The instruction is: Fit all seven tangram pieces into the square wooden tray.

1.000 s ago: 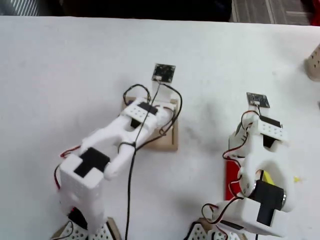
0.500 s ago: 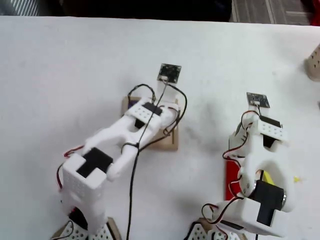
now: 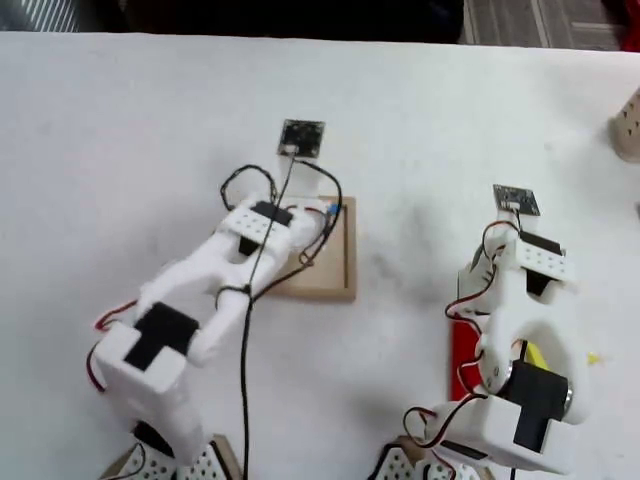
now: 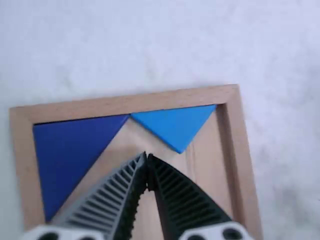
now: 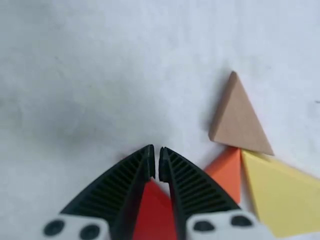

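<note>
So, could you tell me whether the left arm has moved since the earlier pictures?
Yes: in the high view, the left arm swung leftward across the tray.

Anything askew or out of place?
Nothing odd. The dark blue triangle and light blue triangle lie flat in the tray, against its rim; the tan triangle, orange piece and yellow piece rest on the table.

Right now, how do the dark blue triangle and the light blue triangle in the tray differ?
The dark blue triangle is larger than the light blue triangle. The dark blue one sits along two rims; the light blue one along one. Both lie flat in the tray, tips touching.
</note>
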Controlling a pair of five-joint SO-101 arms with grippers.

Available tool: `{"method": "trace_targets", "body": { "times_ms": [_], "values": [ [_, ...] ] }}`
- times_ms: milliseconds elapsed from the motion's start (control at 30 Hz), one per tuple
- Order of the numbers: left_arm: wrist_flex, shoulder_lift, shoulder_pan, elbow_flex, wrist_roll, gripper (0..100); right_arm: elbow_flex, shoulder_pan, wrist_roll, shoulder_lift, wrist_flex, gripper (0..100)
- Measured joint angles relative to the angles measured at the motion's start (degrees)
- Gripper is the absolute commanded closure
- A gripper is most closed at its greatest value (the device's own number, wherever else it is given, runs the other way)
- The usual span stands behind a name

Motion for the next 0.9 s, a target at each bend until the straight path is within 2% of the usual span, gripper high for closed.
{"method": "trace_targets", "body": {
  "times_ms": [300, 600, 900],
  "values": [
    [0.0, 9.1, -1.0, -9.4, 0.0, 98, 0.0, 0.0, 0.0, 0.0, 0.0, 97.4],
    [3.0, 9.7, -1.0, -11.5, 0.0, 98, 0.0, 0.0, 0.0, 0.0, 0.0, 97.4],
    [7.4, -0.5, -0.7, -4.9, -0.3, 98, 0.0, 0.0, 0.0, 0.0, 0.0, 97.7]
  ]
}}
